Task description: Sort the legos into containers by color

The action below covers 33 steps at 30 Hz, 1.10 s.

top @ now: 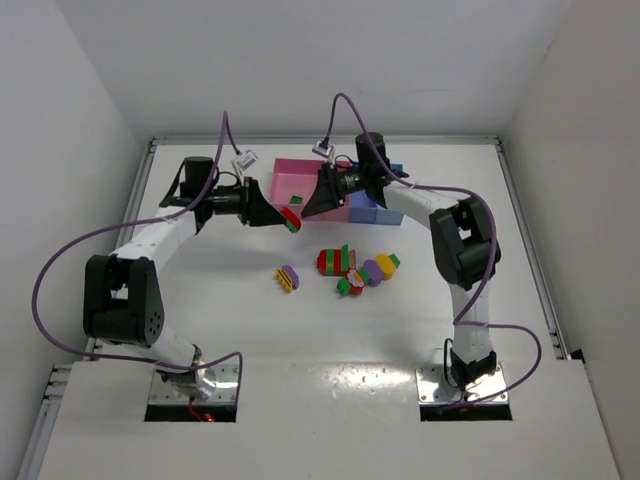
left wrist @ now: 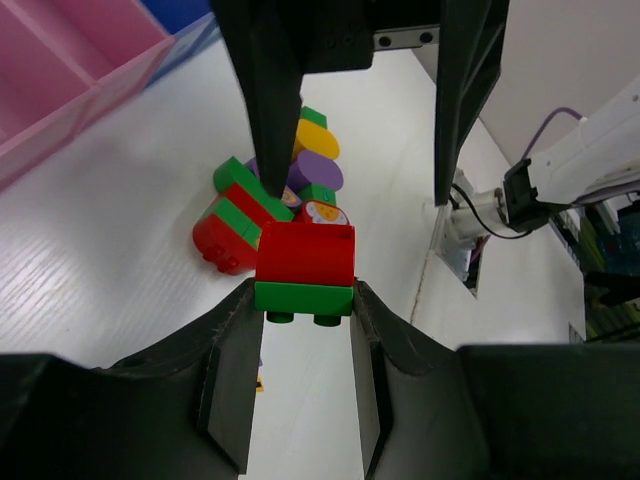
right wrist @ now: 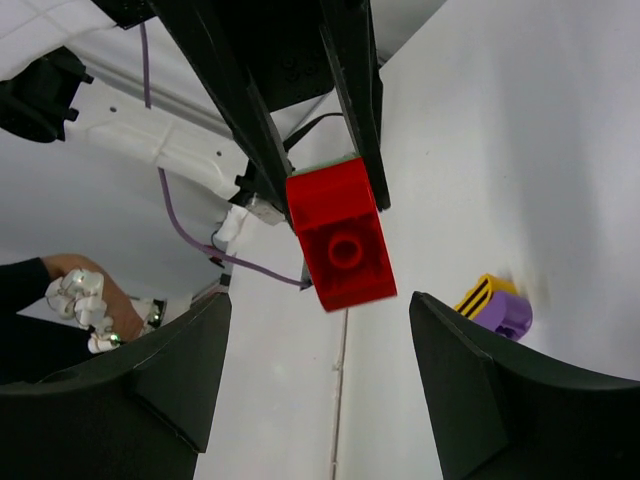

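We find the left pincer (left wrist: 305,302) pinching a red-green stack (left wrist: 305,258), the right pincer (right wrist: 318,335) spread. We judge sorting barely begun, legos (top: 352,266) lying six o'clock of containers (top: 285,180).

Robotics lab test cell: a staged bench rig, not a home or a shop.

Bare white table (top: 330,340) under the left claw (top: 289,221) and right claw (right wrist: 318,305), boxed in by plain white walls (top: 85,100) beyond and to either side of them. Two arms bolted to metal plates (top: 195,385) at the table edge. Purple cables (top: 55,275) hang loose behind each claw. Only props: plastic containers (top: 290,166) just beside the left claw, legos (top: 355,268) scattered near it. Ahead of that claw, past the table edge, wiring and gear (left wrist: 600,250), too blurred to name.
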Motion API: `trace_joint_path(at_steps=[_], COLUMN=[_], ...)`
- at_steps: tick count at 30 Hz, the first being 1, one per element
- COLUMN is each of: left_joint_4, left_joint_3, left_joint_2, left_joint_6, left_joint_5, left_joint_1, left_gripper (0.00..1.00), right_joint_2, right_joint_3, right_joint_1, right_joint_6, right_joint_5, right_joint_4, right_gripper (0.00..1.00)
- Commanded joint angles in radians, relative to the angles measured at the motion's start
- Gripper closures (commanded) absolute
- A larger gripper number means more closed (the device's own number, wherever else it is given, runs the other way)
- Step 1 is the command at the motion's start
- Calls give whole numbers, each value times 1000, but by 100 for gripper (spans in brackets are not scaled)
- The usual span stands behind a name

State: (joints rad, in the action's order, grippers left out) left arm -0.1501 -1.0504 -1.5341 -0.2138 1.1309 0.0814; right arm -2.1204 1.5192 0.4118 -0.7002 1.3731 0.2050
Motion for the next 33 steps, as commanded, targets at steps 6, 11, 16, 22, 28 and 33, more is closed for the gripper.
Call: trace_joint_path(at_steps=[6,11,16,22,28,33], left_joint_4=[20,20,20,20,-15,-66], left_joint_3=[-72,-72,-72,24,116,151], left_joint_2=[-20,-29,-38,-5,68,123], left_joint_6=[10,10,10,19,60,106], left_joint_5=[66,66,66,57,26,-40], left_joint_1=[49,49,49,40,40,20], left_gripper=[100,100,100,100,100,100], right_joint_2=[-1,-10,-10,-10,-70,-111], right_joint_3=[56,68,68,107,239,341], right_joint_1=[50,59,59,-26,-100,-103], right_joint_6=[10,10,10,10,10,175], right_joint_5=[24,24,34,12,-81,-300], right_joint_4=[71,80,102,102,91,-86], right_gripper=[28,54,90,96,99,98])
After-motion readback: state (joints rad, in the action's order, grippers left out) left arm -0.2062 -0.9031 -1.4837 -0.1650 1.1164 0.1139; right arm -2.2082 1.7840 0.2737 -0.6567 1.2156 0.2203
